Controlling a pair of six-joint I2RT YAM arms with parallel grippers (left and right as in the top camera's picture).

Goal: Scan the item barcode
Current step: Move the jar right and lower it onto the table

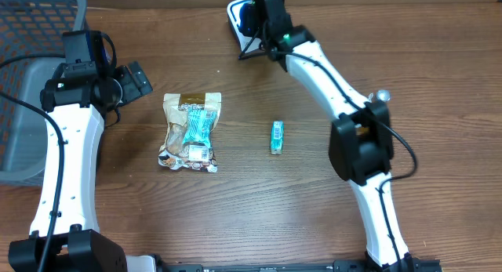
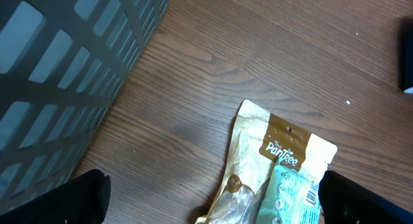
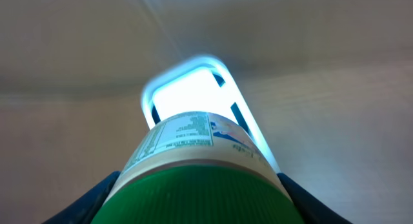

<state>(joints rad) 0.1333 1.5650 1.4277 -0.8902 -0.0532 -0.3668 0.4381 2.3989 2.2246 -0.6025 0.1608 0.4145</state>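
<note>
At the far left a grey mesh basket (image 1: 31,84) stands on the edge of the wooden bench (image 1: 235,209). Just right of it the left hand (image 1: 135,80) hangs over bare wood with its jaws spread wide and nothing between them. In the left wrist view its two dark fingers (image 2: 71,201) sit at the bottom corners, with the basket wall at upper left.

Next comes a tan snack pouch (image 1: 190,131) lying flat, near the left hand but not touching it, with a teal wrapper (image 1: 198,125) lying on top of it. Further right, well apart from the pouch, a small teal packet (image 1: 277,136) lies alone near the middle of the bench.

The right arm reaches from the near right edge up to the far side. There the right hand (image 1: 263,17) is part-way closed around a bottle (image 3: 200,179) with a ribbed green lid, one finger pressed on each side of the lid. The bottle is lifted off the bench. Its printed label faces a white-framed scanner (image 3: 187,98) standing at the far edge. The scanner's window glows bright just beyond the bottle. I cannot tell whether the two touch.
</note>
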